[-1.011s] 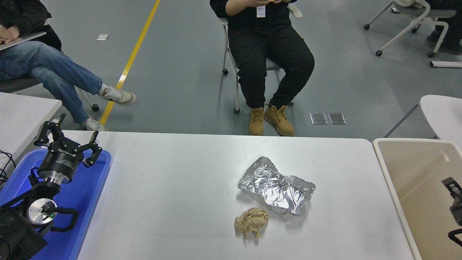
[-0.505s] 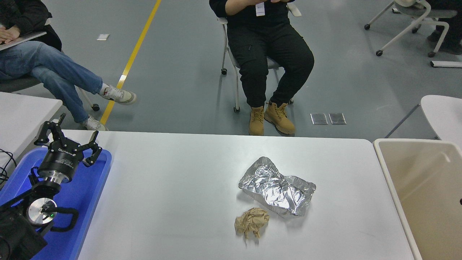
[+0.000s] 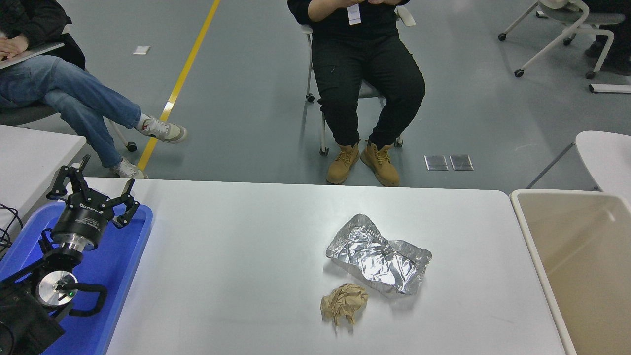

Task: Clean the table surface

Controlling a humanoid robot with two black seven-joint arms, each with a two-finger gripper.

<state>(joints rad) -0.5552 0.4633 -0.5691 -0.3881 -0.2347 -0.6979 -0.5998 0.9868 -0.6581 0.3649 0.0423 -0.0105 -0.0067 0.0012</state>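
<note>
Nearest the camera, at the lower left, the left arm's black claw (image 3: 93, 190) hung over the blue plastic tray (image 3: 116, 266), its fingers spread wide and holding nothing. The right arm and its claw were out of view. The wide white tabletop (image 3: 236, 256) with rounded corners filled the middle of the scene, the tray at its left end and the beige rectangular bin (image 3: 586, 256) just off its right edge. Right of the tabletop's centre lay a crumpled ball of brown paper (image 3: 343, 305), and just behind it, slightly to the right, a flattened, crinkled silver foil container (image 3: 378, 255). Beyond the far edge, a person in black trousers and tan boots (image 3: 367, 74) sat on a chair, and another in blue jeans (image 3: 74, 98) sat at the left.
</note>
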